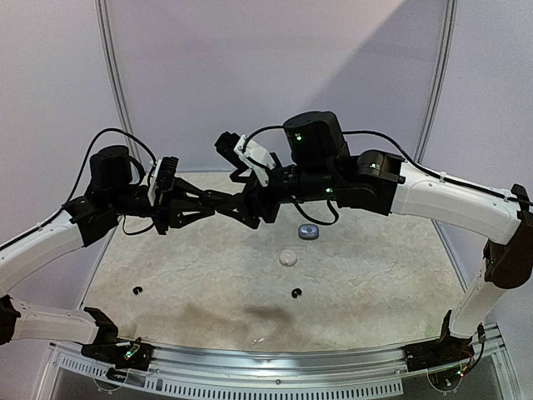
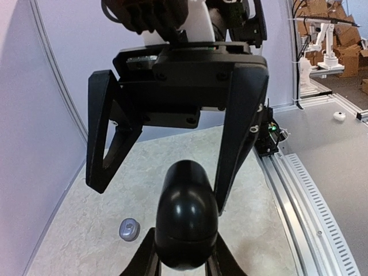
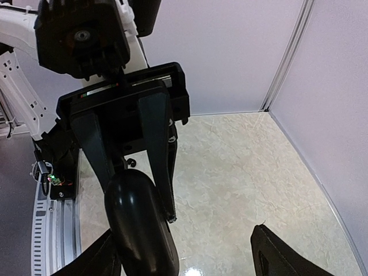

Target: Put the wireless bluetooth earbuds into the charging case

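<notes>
Left tool (image 1: 215,205) meeting right tool (image 1: 243,210) mid-air, grey case (image 1: 308,233) on table (image 1: 375,275)

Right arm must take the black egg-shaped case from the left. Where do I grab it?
Probably the rounded free end of the black case, which sticks out past the left gripper clamping its other end. Come head-on, facing that gripper, with the right gripper open, jaws straddling its sides.

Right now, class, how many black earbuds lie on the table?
2: one black earbud at the table's left side, one near its middle. Others may hide under the arms or in the black case the left claw holds.
</notes>
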You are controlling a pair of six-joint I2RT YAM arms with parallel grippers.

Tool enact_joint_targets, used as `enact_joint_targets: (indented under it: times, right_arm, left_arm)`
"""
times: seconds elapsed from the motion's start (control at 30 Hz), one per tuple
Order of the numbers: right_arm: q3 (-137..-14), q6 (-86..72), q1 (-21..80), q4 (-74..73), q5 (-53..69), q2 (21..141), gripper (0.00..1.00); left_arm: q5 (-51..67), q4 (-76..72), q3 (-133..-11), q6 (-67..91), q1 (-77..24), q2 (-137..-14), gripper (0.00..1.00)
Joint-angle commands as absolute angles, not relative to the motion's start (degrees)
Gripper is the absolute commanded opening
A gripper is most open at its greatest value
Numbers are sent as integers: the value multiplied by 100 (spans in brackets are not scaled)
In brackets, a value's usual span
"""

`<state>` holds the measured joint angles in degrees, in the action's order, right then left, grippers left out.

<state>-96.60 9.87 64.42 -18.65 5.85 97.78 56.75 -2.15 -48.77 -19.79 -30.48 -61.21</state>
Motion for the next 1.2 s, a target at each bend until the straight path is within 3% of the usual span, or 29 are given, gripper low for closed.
enact_joint_targets:
  times: [0.0, 0.73, 1.0, 1.17]
  right_arm:
    - [-9801, 732, 6205, -1543, 37, 9729, 77]
    - [-9734, 486, 6128, -1548, 114, 9717, 76]
    - [-9680, 264, 5978, -1722, 592, 9780, 83]
    - [-9731, 29, 5924, -1610, 1186, 9818, 86]
  left_arm:
    - [6014, 295, -4904, -2232, -3042, -6122, 0]
    - [5954, 233, -4870, -2135, -3040, -6082, 0]
    - [5717, -1526, -4433, 85, -2988, -6138, 0]
    - [5522, -1812, -4260, 426, -2989, -6127, 0]
